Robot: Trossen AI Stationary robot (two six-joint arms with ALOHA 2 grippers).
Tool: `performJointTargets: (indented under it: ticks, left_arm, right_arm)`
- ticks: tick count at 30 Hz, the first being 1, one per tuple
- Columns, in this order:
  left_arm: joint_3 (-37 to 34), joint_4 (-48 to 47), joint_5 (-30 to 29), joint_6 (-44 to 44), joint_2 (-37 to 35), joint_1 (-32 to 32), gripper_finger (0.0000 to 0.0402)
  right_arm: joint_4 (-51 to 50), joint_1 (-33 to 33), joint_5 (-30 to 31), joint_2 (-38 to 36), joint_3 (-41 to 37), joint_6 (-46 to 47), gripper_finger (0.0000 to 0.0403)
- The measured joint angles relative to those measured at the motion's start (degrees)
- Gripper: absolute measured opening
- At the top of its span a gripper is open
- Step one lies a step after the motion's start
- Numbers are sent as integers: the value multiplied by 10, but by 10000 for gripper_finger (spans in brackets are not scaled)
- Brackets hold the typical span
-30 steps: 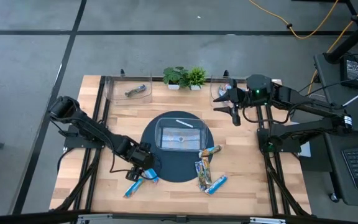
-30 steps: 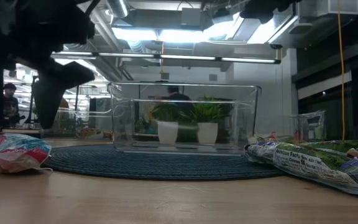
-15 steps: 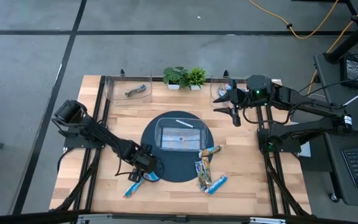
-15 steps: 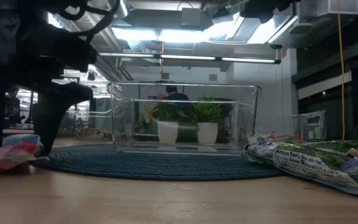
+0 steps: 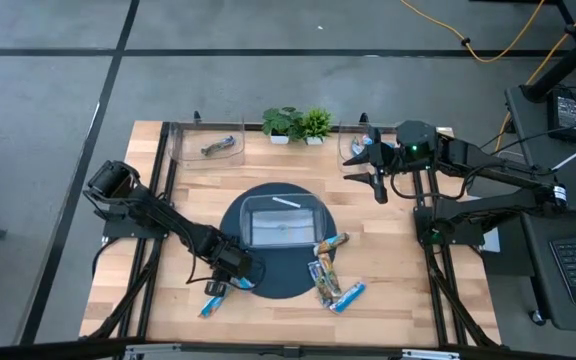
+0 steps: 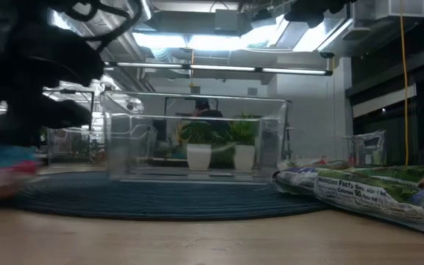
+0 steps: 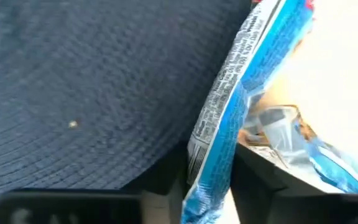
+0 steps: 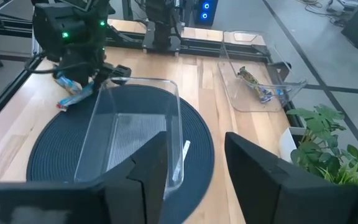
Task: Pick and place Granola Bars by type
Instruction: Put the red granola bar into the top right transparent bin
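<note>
Two jaws of your left gripper (image 5: 230, 282) pinched a blue granola bar (image 7: 229, 118) at the near-left edge of the round mat (image 5: 273, 275). Farther right, your right gripper (image 5: 376, 172) hung apart-fingered and empty by the far bin (image 5: 353, 140).

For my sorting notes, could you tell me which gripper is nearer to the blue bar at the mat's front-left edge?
Left. The left gripper is closed on the blue bar; the right gripper hangs across the table, near the back right.

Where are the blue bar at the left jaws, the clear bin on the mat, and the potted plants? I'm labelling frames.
blue bar (image 7: 219, 140), left wrist view, middle of wrapper.
clear bin (image 5: 251, 232), high view, left rim.
potted plants (image 5: 298, 123), high view, leaves.
</note>
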Motion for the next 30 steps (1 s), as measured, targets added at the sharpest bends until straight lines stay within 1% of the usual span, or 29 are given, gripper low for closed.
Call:
performJointTargets:
  ticks: [2,5,7,10,14,20,27,30]
  left_arm:
    - [3,-16,13,-3,-12,-7,66]
    - [16,-42,13,-6,-38,-16,35]
    - [26,-65,9,-11,-58,-20,22]
    - [46,-88,-14,-21,-92,-22,19]
    - [78,-111,-83,-32,-138,-17,24]
    - [120,-131,-202,-43,-198,8,17]
    - [156,-116,-329,-34,-242,40,19]
    - [162,-88,-360,-6,-252,50,18]
  right_arm:
    - [0,0,0,0,0,-1,162]
    - [0,0,0,0,0,-1,162]
    - [-1,0,0,0,0,-2,162]
    - [-3,0,0,0,0,-3,162]
    - [-6,0,0,0,0,-3,162]
    - [-6,0,10,0,0,-2,162]
    - [-5,0,11,0,0,-1,162]
    - [-5,0,11,0,0,-1,162]
